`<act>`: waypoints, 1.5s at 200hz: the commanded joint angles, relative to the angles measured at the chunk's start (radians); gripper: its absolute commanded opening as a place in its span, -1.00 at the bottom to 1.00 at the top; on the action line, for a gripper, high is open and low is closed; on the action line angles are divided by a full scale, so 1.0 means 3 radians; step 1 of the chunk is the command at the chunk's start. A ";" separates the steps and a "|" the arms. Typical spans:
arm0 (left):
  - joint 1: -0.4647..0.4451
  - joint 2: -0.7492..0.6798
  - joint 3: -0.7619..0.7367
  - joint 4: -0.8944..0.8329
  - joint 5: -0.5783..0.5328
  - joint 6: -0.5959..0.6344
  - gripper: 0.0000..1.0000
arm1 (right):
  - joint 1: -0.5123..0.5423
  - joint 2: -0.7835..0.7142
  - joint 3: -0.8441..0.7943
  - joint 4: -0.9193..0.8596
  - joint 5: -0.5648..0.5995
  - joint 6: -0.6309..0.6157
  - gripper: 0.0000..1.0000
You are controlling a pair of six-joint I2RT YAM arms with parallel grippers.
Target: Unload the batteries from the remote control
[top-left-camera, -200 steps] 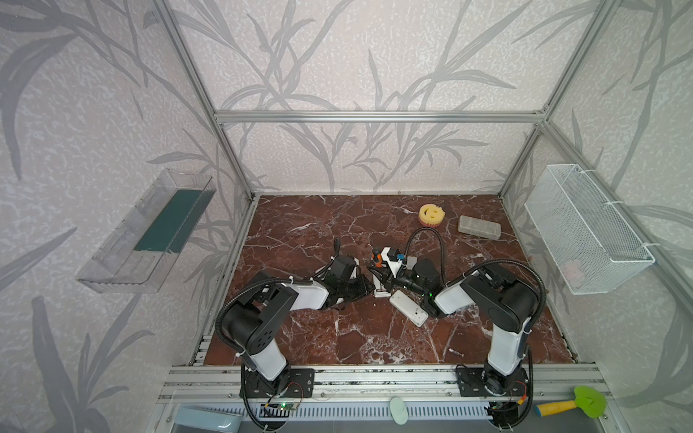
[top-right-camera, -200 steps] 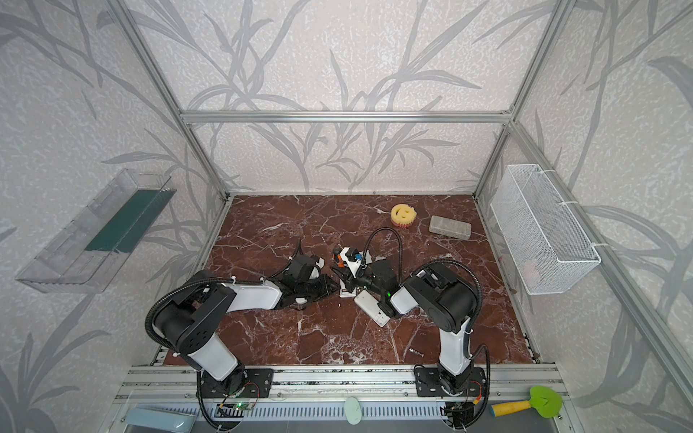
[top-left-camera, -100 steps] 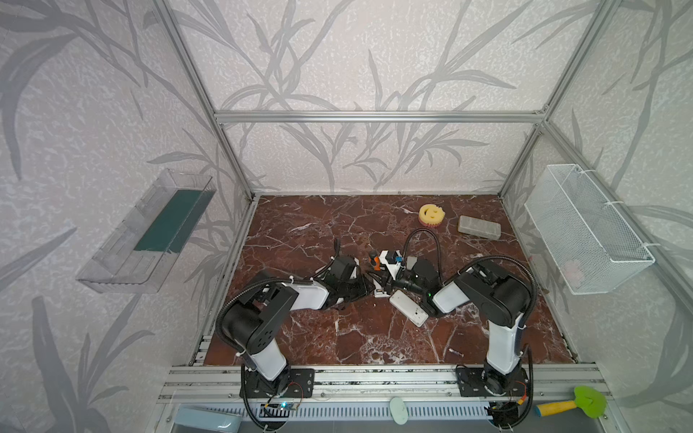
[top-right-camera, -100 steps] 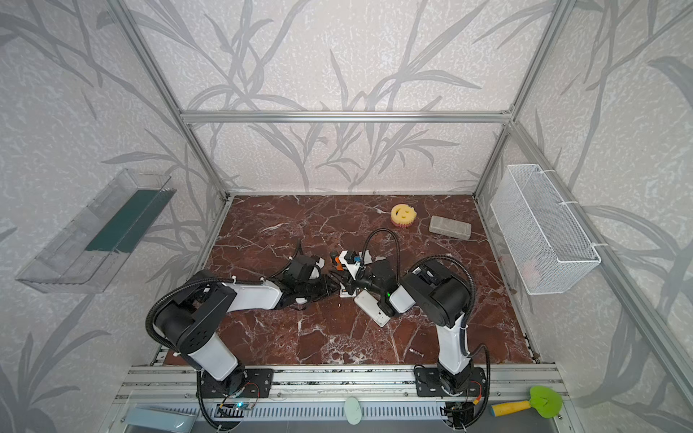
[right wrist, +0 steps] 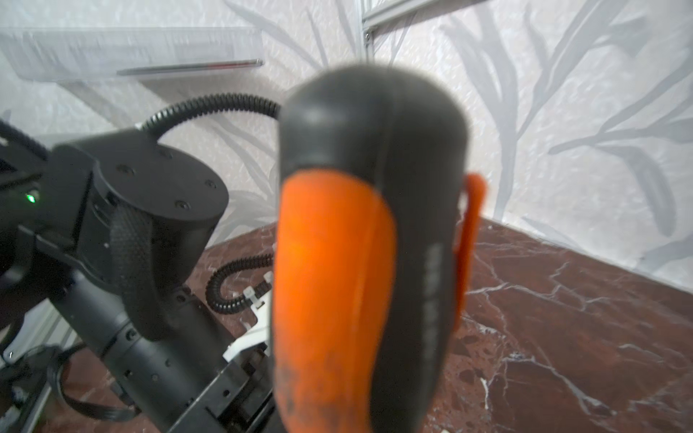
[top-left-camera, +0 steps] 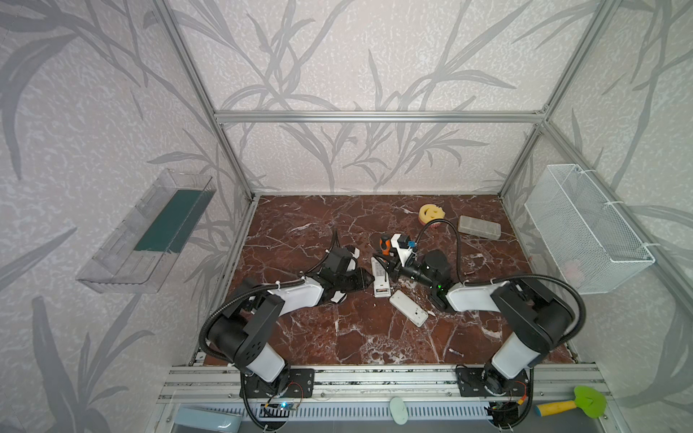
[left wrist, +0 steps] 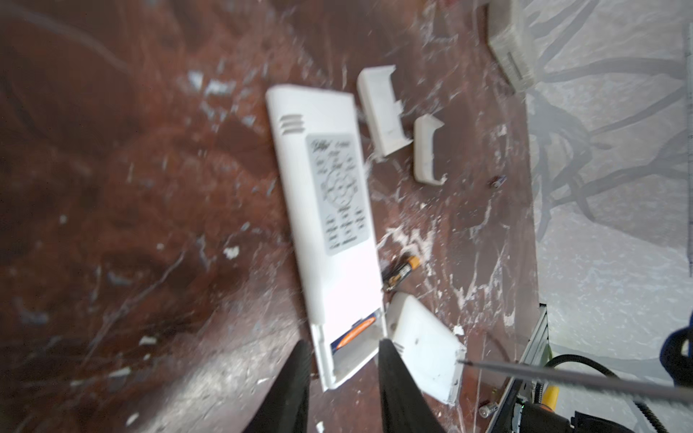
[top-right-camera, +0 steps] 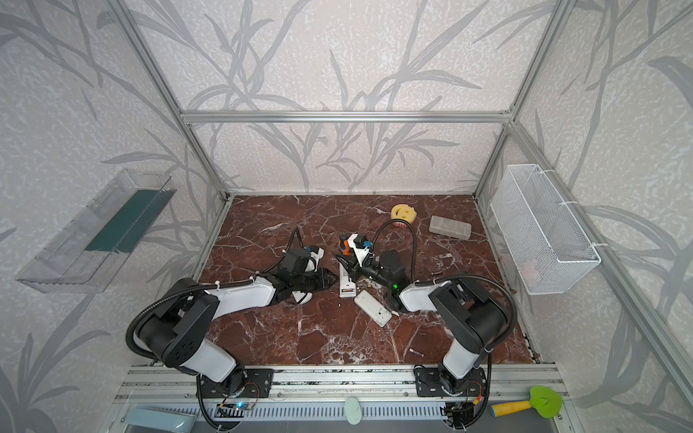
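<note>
In both top views we see the white remote [top-left-camera: 379, 276] near the middle of the marble floor [top-left-camera: 318, 337]. The left gripper [top-left-camera: 366, 279] is at its 9 o'clock. The right gripper [top-left-camera: 388, 265], at its 1 o'clock, is clamped on the screwdriver [top-left-camera: 383, 245]. A second remote [top-left-camera: 408, 308] lies at 4 o'clock. A slim cylinder, probably a stray battery [top-left-camera: 455, 352], rests well apart toward 5 o'clock.

In the left wrist view, the left gripper's jaws are set narrow, held above and short of the remote's open end. They do not pinch it. A seated battery [left wrist: 354, 333], orange-labelled, lies in the open bay. A dark loose battery [left wrist: 401, 271] lies just beside the remote's long edge. Two white covers [left wrist: 382, 112] lie nearby.

In the right wrist view, the screwdriver's handle fills the frame and hides the fingers.

We judge the batteries light, stiff and smooth, so they are likely to roll or squirt from a pinch. We would take each across the middle of its barrel. The seated one probably needs levering up at one end first. The remote itself is light and may slide on the polished floor unless braced.
</note>
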 commanded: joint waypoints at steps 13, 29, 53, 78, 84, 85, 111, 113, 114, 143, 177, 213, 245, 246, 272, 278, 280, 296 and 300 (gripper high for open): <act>0.0011 0.0166 0.0635 -0.0505 -0.0142 0.0614 -0.33 | -0.0016 -0.0669 0.0083 -0.1435 0.1129 0.0105 -1.00; -0.0005 0.0494 0.1103 -0.0882 -0.0102 0.0742 -0.37 | -0.0015 -0.0939 0.0073 -0.1909 0.1408 0.0117 -1.00; -0.0095 0.1009 0.1832 -0.1451 -0.0136 0.0931 -0.45 | -0.0017 -0.1258 0.0002 -0.2301 0.1537 0.0109 -1.00; -0.0272 0.1442 0.2372 -0.1980 -0.0402 0.1163 -0.46 | -0.0017 -0.1537 -0.0131 -0.2487 0.1629 0.0068 -1.00; -0.0310 0.1540 0.2478 -0.2095 -0.0482 0.1207 -0.46 | -0.0017 -0.1589 -0.0157 -0.2516 0.1654 0.0055 -1.00; -0.0316 0.1554 0.2496 -0.2115 -0.0492 0.1215 -0.46 | -0.0017 -0.1599 -0.0162 -0.2522 0.1658 0.0053 -1.00; -0.0419 0.1856 0.2850 -0.2536 -0.0882 0.1360 -0.46 | -0.0021 -0.1734 -0.0217 -0.2623 0.1676 0.0017 -1.00; -0.0422 0.1872 0.2872 -0.2561 -0.0912 0.1368 -0.46 | -0.0021 -0.1739 -0.0217 -0.2628 0.1676 0.0016 -1.00; -0.0425 0.1879 0.2880 -0.2573 -0.0928 0.1370 -0.46 | -0.0022 -0.1743 -0.0220 -0.2629 0.1676 0.0016 -1.00; -0.0464 0.1957 0.3008 -0.2802 -0.1262 0.1433 -0.46 | -0.0023 -0.1788 -0.0233 -0.2651 0.1676 0.0008 -1.00; -0.0476 0.1950 0.3015 -0.3047 -0.1540 0.1470 -0.41 | -0.0023 -0.1768 -0.0217 -0.2635 0.1636 0.0059 -1.00; -0.0475 0.1809 0.2847 -0.3102 -0.1693 0.1427 -0.41 | -0.0020 -0.1723 -0.0198 -0.2595 0.1596 0.0167 -1.00; -0.0471 0.1688 0.2701 -0.3066 -0.1719 0.1360 -0.39 | -0.0022 -0.1675 -0.0138 -0.2603 0.1583 0.0296 -1.00; -0.0473 0.1682 0.2695 -0.3066 -0.1720 0.1359 -0.39 | -0.0020 -0.1675 -0.0134 -0.2604 0.1584 0.0302 -1.00; -0.0467 0.1388 0.2479 -0.2816 -0.1690 0.1325 -0.31 | -0.0022 -0.1674 -0.0041 -0.2675 0.1662 0.0499 -1.00; -0.0461 0.1267 0.2400 -0.2703 -0.1644 0.1342 -0.29 | -0.0023 -0.1675 -0.0013 -0.2691 0.1687 0.0559 -1.00; -0.0460 0.1218 0.2367 -0.2658 -0.1623 0.1355 -0.29 | -0.0023 -0.1675 -0.0007 -0.2698 0.1697 0.0582 -1.00; -0.0461 0.0803 0.2029 -0.2173 -0.1414 0.1464 -0.27 | -0.0022 -0.1684 0.0054 -0.2736 0.1776 0.0801 -1.00; -0.0460 0.0688 0.1933 -0.2020 -0.1346 0.1484 -0.26 | -0.0022 -0.1689 0.0068 -0.2750 0.1794 0.0860 -1.00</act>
